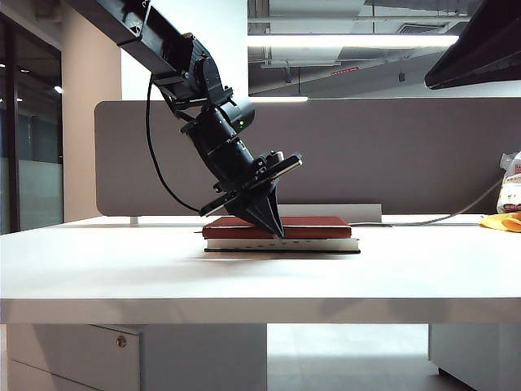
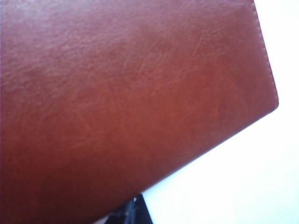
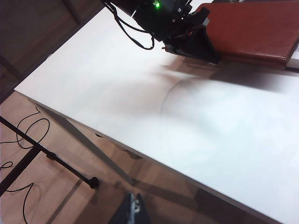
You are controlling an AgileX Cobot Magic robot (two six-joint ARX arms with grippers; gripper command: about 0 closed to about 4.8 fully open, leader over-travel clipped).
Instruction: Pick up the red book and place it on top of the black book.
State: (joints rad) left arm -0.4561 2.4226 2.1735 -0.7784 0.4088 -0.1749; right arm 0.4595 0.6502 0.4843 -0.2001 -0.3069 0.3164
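The red book lies flat on top of the black book at mid-table, their edges roughly lined up. My left gripper points steeply down, shut, with its tip against the red book's near edge about halfway along. Nothing shows between its fingers. In the left wrist view the red book's cover fills the frame, and the left gripper's dark tip sits at the cover's edge. The right wrist view shows the left gripper beside the red book. My right gripper hangs shut off the table, over the floor.
A grey partition runs behind the white table. At the far right lie a yellow object, a white bag and a cable. A black stand with cables sits on the floor beside the table.
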